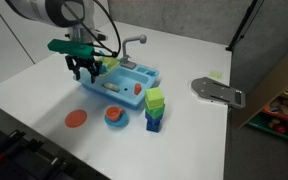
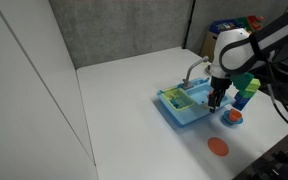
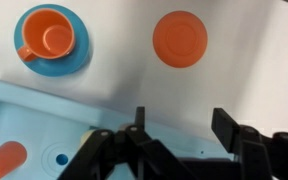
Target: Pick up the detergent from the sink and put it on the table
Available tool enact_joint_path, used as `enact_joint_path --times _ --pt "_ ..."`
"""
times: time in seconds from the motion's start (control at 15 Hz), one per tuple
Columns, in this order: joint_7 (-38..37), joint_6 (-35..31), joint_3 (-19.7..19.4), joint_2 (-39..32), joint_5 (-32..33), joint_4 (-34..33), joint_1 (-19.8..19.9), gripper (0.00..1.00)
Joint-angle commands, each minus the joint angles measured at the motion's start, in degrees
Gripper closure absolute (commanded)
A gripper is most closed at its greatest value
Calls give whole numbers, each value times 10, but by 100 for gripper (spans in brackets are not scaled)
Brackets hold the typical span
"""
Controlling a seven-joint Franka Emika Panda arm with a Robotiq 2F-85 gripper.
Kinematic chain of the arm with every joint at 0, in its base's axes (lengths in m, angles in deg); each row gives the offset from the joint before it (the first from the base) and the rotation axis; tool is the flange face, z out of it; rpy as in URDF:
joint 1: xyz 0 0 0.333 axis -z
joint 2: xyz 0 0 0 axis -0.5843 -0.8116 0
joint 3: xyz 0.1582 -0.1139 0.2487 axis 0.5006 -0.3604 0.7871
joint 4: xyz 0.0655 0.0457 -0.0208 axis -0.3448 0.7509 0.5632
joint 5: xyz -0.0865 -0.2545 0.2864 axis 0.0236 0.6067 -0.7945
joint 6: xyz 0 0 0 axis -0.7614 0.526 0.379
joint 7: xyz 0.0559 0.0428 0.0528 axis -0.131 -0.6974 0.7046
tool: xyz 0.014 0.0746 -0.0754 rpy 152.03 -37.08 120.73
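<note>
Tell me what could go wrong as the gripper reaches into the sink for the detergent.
The open gripper hovers near the sink edge, so a finger could catch the wall and shift the light toy. The orange-red piece lies close by in the basin and might be grabbed by mistake.

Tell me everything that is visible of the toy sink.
The sink is a light blue, rectangular toy, apparently plastic, with raised rims and a grey curved faucet on one long edge. It stands flat on the white table. An orange-red piece lies inside. The end effector hangs above one end; it does not touch the sink.
</note>
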Motion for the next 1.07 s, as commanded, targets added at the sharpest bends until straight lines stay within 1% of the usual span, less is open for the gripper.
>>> enact_joint_path --times 0.0,0.53,0.8,1.0 --pt "9 -8 -8 22 -11 -4 5 1" --pt "-57 -62 -51 9 4 -25 -1 0" --pt "-83 -72 -62 -8 5 -32 -3 0" --pt "-94 -83 -63 -27 1 -38 -1 0"
